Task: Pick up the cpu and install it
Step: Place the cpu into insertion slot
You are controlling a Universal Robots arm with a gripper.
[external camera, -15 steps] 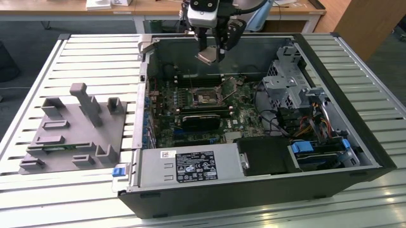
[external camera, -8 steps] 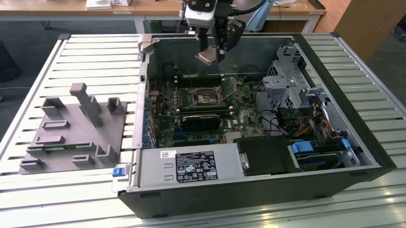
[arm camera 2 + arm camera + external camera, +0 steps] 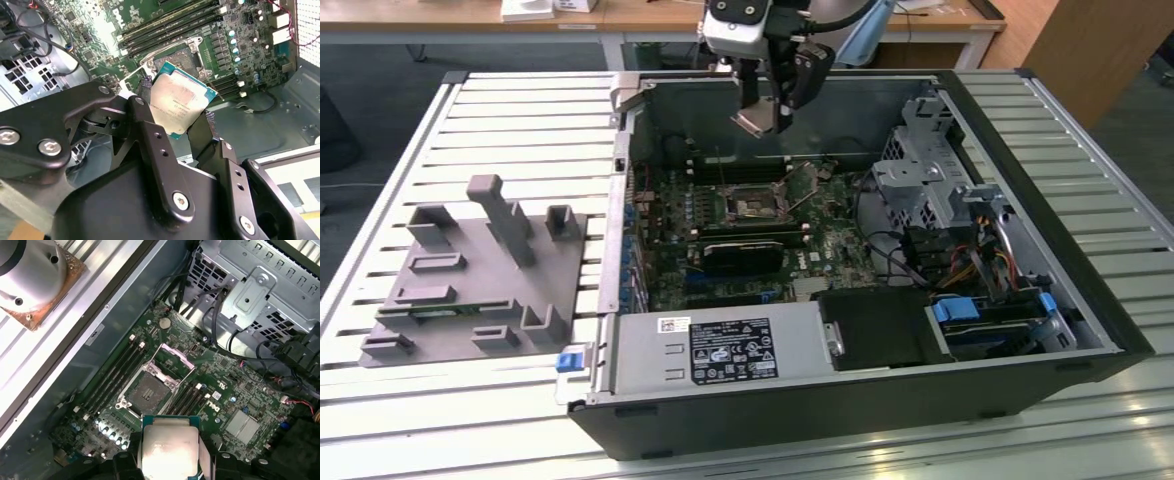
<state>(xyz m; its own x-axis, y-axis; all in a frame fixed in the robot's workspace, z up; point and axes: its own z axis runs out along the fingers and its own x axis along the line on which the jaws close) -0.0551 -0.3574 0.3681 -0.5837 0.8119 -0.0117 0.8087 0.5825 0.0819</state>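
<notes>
Pickup done: gripper [image 3: 763, 122] clamped on cpu [image 3: 181, 102]; empty socket [image 3: 757, 208] at gripper's 6 o'clock, exterior view; cpu not yet seated.

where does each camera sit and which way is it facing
Exterior view: off the arm, raised, looking down into the open computer case on the table; the gripper hangs above the motherboard.
Second wrist view: on the arm behind the fingers, looking along them at the cpu they clamp, socket beyond.
First wrist view: on the arm, looking down at the motherboard; dark gripper parts flank the cpu.
Both wrist views share the cpu and the open socket.
</notes>
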